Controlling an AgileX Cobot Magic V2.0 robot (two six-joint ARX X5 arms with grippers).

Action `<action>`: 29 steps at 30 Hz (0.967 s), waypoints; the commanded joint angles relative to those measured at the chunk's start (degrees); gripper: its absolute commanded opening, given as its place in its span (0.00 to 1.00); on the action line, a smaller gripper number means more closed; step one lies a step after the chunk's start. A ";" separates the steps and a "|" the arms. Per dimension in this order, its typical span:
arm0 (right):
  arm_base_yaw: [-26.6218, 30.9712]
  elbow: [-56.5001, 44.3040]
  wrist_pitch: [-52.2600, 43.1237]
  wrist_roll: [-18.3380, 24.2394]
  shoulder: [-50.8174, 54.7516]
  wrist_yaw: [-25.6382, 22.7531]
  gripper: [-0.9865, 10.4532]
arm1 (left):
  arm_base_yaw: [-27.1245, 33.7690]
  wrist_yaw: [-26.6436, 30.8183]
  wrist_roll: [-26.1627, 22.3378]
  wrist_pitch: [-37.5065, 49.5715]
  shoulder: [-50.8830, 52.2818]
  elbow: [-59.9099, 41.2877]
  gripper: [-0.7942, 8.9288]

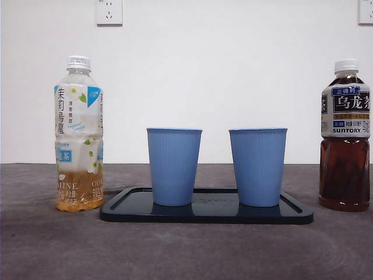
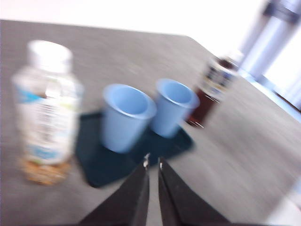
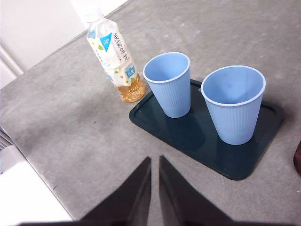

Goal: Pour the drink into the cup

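Note:
Two empty blue ribbed cups, a left cup [image 1: 173, 166] and a right cup [image 1: 257, 167], stand upright on a dark tray [image 1: 207, 214]. A nearly empty jasmine tea bottle [image 1: 78, 134] with a white cap stands left of the tray. A dark oolong tea bottle [image 1: 345, 137] stands at the right. No gripper shows in the front view. My left gripper [image 2: 153, 162] is shut and empty, above the table near the jasmine bottle [image 2: 47, 113]; that view is blurred. My right gripper [image 3: 155, 160] is shut and empty, above the table short of the tray [image 3: 211, 136].
The grey table [image 1: 186, 251] runs to a white wall with two sockets [image 1: 109, 11]. The right wrist view shows the table's edge near a white ledge [image 3: 28, 197].

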State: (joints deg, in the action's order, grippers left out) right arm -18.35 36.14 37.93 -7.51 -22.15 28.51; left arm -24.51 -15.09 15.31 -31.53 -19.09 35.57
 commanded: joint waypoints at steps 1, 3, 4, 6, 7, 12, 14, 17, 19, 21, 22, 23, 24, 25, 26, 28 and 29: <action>-0.28 0.72 -0.63 0.50 -0.13 0.00 0.11 | 7.80 -0.02 -2.08 2.16 1.84 -3.32 0.11; -0.28 0.72 -0.66 0.50 -0.13 0.00 0.11 | 13.03 0.02 -4.72 5.68 4.33 -7.85 0.11; -0.28 0.70 -0.63 0.50 -0.13 0.00 0.11 | 15.37 0.04 -6.32 8.11 5.92 -10.82 0.11; -0.28 0.72 -0.66 0.50 -0.13 0.00 0.11 | 18.84 0.11 -8.96 14.08 9.14 -17.07 0.11; -0.28 0.72 -0.66 0.50 -0.13 -0.02 0.11 | 20.44 0.15 -10.21 17.25 11.08 -20.48 0.11; -0.28 0.72 -0.66 0.50 -0.13 -0.02 0.11 | 24.59 3.61 -10.10 22.53 18.38 -30.80 0.11; -0.28 0.72 -0.66 0.50 -0.13 0.00 0.11 | 24.70 6.23 -9.49 22.82 18.93 -32.61 0.11; -0.28 0.72 -0.66 0.50 -0.11 -0.02 0.11 | 24.70 7.56 -9.53 22.88 18.91 -34.47 0.11; -0.28 0.72 -0.63 0.50 -0.13 -0.02 0.11 | 24.74 9.14 -10.05 21.29 18.91 -34.88 0.11; -0.28 0.72 -0.63 0.50 -0.13 -0.02 0.11 | 24.79 11.30 -10.16 20.90 18.91 -34.88 0.11; -0.28 0.72 -0.63 0.50 -0.13 -0.02 0.11 | 24.79 12.44 -10.16 20.81 18.91 -34.88 0.11; -0.28 0.72 -0.66 0.50 -0.13 0.00 0.11 | 24.83 13.44 -10.16 20.74 18.91 -34.88 0.11; -0.28 0.72 -0.63 0.50 -0.13 0.00 0.11 | 24.83 14.25 -10.14 20.70 18.91 -34.88 0.11; -0.28 0.72 -0.66 0.50 -0.13 -0.02 0.11 | 24.83 14.29 -10.14 20.70 18.91 -34.88 0.11; -0.28 0.72 -0.66 0.50 -0.13 0.00 0.11 | 24.83 14.29 -10.12 20.74 18.91 -34.88 0.11; -0.28 0.72 -0.66 0.50 -0.13 -0.02 0.11 | 24.83 14.27 -10.12 20.81 18.91 -34.88 0.11; -0.28 0.72 -0.66 0.50 -0.13 -0.02 0.11 | 24.83 14.27 -10.12 20.79 18.91 -34.88 0.11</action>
State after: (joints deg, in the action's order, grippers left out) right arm -18.35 36.14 37.93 -7.51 -22.15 28.51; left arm 0.21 -1.19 5.82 -10.35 -0.25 1.87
